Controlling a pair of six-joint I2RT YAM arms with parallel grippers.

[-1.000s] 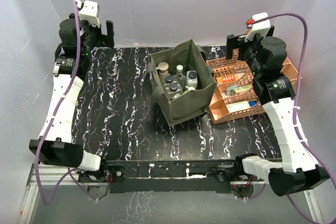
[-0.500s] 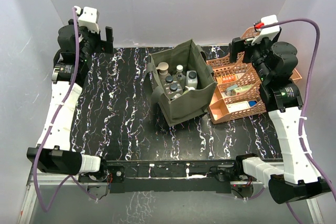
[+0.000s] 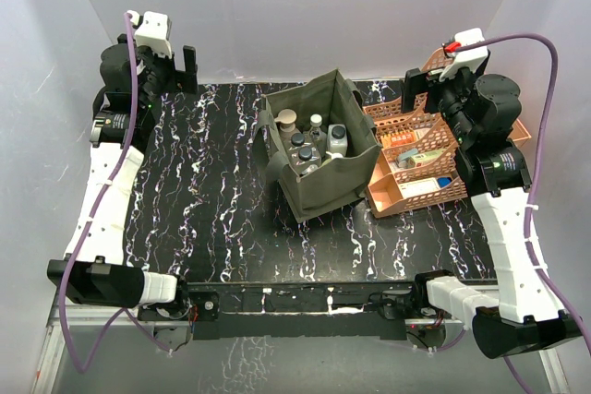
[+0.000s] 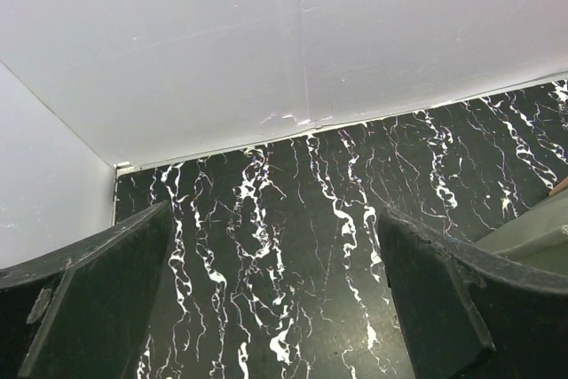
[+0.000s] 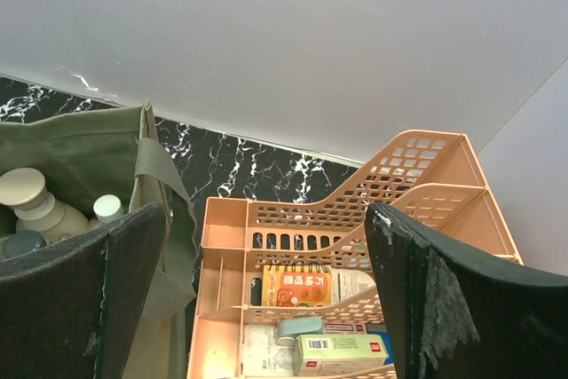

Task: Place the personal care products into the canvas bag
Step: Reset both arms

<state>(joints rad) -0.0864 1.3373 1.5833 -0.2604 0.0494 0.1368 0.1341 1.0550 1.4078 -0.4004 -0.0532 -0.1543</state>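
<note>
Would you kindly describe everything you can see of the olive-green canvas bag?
The canvas bag is a boxy olive-green fabric tote with strap handles, standing upright and open on the black marbled table, turned at an angle. Several small bottles stand inside it. An orange tray sits close on its right.

Open table (image 3: 212,200) left of canvas bag (image 3: 325,189), orange tray (image 3: 383,202) right.

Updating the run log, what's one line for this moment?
left gripper: open, empty | right gripper: open, empty | bottles: inside canvas bag | task: looks done
</note>
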